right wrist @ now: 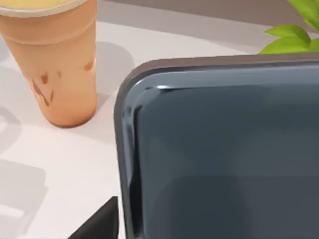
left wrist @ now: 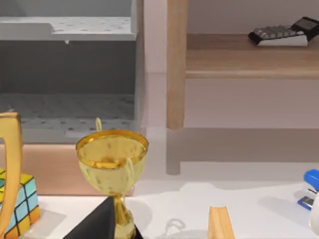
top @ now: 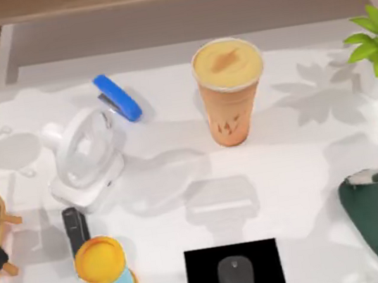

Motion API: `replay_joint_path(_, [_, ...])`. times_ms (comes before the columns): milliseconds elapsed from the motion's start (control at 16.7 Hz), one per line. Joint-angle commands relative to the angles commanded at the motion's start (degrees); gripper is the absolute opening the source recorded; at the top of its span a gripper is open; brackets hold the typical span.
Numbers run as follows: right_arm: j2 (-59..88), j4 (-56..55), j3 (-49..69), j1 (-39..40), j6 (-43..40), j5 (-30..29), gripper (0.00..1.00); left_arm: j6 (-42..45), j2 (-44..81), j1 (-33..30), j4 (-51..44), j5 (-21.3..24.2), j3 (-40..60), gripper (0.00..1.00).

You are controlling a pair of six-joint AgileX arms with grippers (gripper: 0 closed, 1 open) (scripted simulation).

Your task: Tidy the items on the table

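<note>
Standing upright on the white table (top: pixel 293 169): orange drink cup (top: pixel 230 91), mid-table.
Right wrist view is showing a dark phone slab (right wrist: pixel 224 149) close-up; gripper states: cannot tell. Mouse (top: pixel 236 280) is lying at the near edge.

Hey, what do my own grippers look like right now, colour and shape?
Little of them shows. The left gripper appears as a matte black, wedge-shaped tip with straight edges. The right gripper looks the same: a plain black angular wedge. No cables, markings or labels are visible on either.
</note>
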State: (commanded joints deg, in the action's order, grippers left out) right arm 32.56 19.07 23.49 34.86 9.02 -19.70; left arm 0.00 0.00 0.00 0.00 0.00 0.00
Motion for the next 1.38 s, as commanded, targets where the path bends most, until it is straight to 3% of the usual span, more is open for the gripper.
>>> replay_joint_path(240, [-0.9,0.8,0.3,0.7,0.1,-0.5,1.00,0.0,0.0,0.0,0.0,0.0,0.0,1.00])
replay_joint_path(780, [-12.1,12.2,2.0,11.2,2.2,-7.6,1.00,0.0,0.0,0.0,0.0,0.0,0.0,1.00])
replay_joint_path(1380, [-7.7,10.0,0.2,11.0,5.6,-9.5,1.00,0.0,0.0,0.0,0.0,0.0,0.0,1.00])
